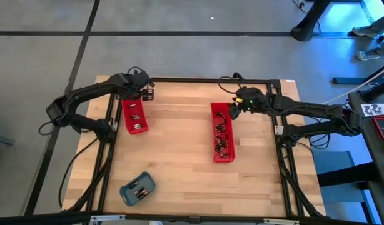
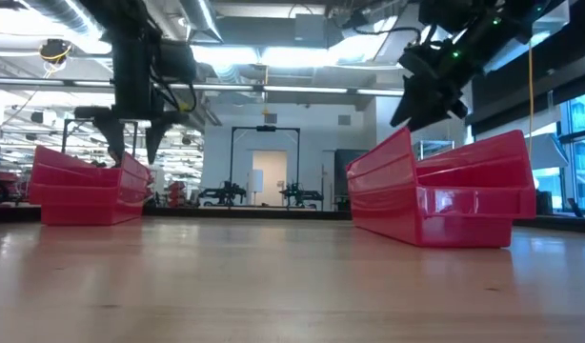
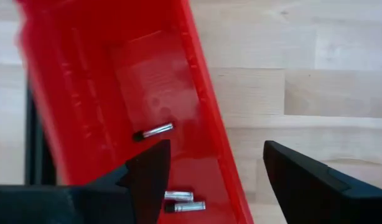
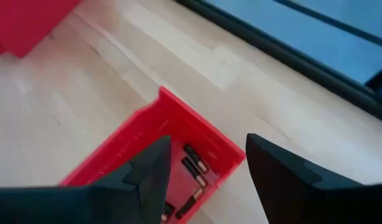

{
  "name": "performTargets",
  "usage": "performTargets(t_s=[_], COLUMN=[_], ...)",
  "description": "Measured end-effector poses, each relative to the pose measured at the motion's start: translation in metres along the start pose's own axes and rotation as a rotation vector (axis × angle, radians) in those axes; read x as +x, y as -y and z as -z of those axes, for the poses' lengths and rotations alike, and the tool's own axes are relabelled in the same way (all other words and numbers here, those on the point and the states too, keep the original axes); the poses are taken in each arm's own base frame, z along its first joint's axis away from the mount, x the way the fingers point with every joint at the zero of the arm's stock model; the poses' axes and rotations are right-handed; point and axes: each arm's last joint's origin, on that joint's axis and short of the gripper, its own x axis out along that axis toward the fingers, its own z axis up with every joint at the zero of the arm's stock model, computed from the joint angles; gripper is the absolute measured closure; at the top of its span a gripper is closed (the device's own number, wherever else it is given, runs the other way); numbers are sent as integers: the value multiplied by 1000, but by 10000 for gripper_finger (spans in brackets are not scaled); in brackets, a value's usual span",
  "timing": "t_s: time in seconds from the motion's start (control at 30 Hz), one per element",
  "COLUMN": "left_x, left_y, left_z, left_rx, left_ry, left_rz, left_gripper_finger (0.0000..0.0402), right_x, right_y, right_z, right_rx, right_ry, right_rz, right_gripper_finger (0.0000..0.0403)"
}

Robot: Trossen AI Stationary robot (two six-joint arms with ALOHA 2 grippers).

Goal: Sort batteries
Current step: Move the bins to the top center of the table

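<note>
Two dark arms reaching inward from frame left and right: left gripper (image 1: 142, 95) poised over the far end of the left red tray (image 1: 134, 116), fingers (image 3: 150, 177) spread and empty; right gripper (image 1: 234, 110) above the top end of the long red tray (image 1: 222, 132) at centre-right, fingers (image 4: 155, 168) likewise parted, holding nothing. Batteries (image 1: 221, 140), small metallic cylinders, scattered inside both smooth plastic trays, more in the blue-grey rounded tray (image 1: 138, 188) at lower left, all on pale wooden table (image 1: 179, 162).
</note>
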Motion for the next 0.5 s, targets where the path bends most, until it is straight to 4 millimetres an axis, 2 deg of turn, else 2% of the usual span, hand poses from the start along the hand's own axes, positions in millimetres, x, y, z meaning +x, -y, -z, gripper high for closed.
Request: performTargets(t_s=[0.2, 0.4, 0.5], left_x=[16, 16, 14], left_y=[5, 13, 18], left_z=[-2, -1, 2], left_rx=[14, 10, -45], left_ry=[-25, -25, -22], left_rz=[26, 85, 111], left_gripper_finger=[196, 259, 293], right_x=[-1, -14, -20], right_y=[-3, -6, -7], right_z=[-8, -26, -35], right_rx=[6, -56, -104], right_ry=[56, 87, 113], right_rz=[-21, 14, 37], right_gripper_finger=[193, 193, 193])
